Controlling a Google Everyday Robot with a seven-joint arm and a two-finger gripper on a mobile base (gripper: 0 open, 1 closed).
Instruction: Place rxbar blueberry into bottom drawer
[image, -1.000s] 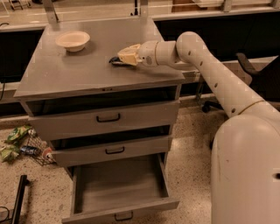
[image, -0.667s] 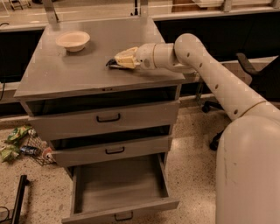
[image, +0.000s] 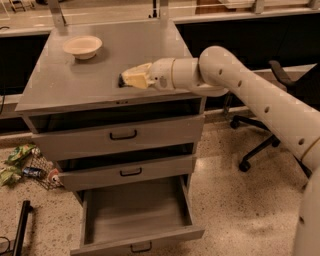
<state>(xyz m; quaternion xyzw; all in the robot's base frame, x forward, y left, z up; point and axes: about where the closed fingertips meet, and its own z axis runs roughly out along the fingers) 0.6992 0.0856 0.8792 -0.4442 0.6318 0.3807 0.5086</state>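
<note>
On the cabinet top (image: 75, 87) the gripper (image: 127, 80) is laid low at the bar (image: 121, 81) — whether it is held cannot be told — and the bottom drawer (image: 145, 237) is pulled open, likely to take it.

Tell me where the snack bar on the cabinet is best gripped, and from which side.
The snack bar lies flat on the cabinet top, mostly hidden by the gripper. Probably grip across its width from above, since it is thin and flat.

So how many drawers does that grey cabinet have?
3, stacked: the top drawer, the middle drawer under it, and the bottom drawer pulled far out. The gripper is above them, low over the cabinet top.
</note>
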